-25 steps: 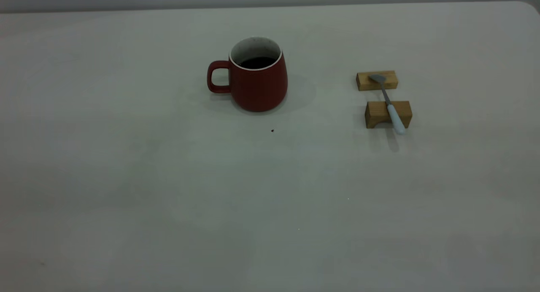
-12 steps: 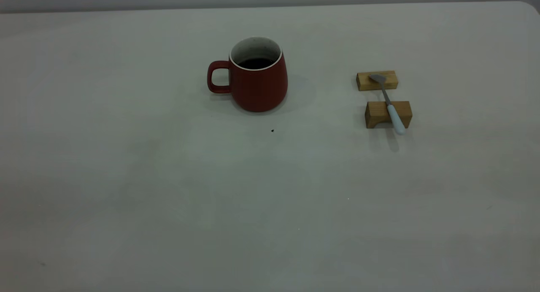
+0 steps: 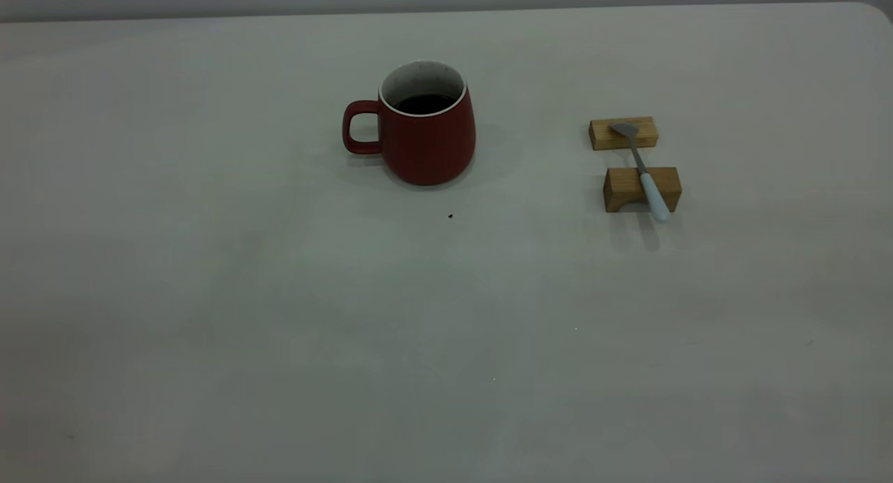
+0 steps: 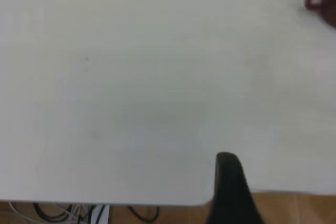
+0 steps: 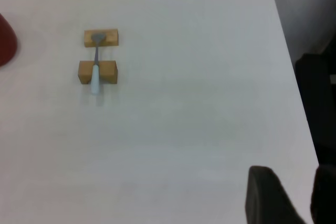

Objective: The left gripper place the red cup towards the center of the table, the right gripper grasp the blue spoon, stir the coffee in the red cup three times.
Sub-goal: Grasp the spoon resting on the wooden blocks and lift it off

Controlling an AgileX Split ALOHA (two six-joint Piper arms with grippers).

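Note:
The red cup (image 3: pixel 427 130) stands upright on the table (image 3: pixel 279 315), left of centre toward the back, its handle pointing left. Dark coffee (image 3: pixel 423 104) sits low inside it. The blue spoon (image 3: pixel 645 176) lies across two wooden blocks at the right, its grey bowl on the far block and its pale blue handle overhanging the near one. Neither gripper shows in the exterior view. My left gripper (image 4: pixel 228 182) hangs over the table's near edge, far from the cup (image 4: pixel 323 1). My right gripper (image 5: pixel 294 184) is open and holds nothing, well away from the spoon (image 5: pixel 96 74).
The far wooden block (image 3: pixel 623 133) and the near arched block (image 3: pixel 624 188) carry the spoon. A tiny dark speck (image 3: pixel 450 216) lies in front of the cup. Cables (image 4: pixel 68 213) hang below the table edge. A dark object (image 5: pixel 315 98) stands past the table's right side.

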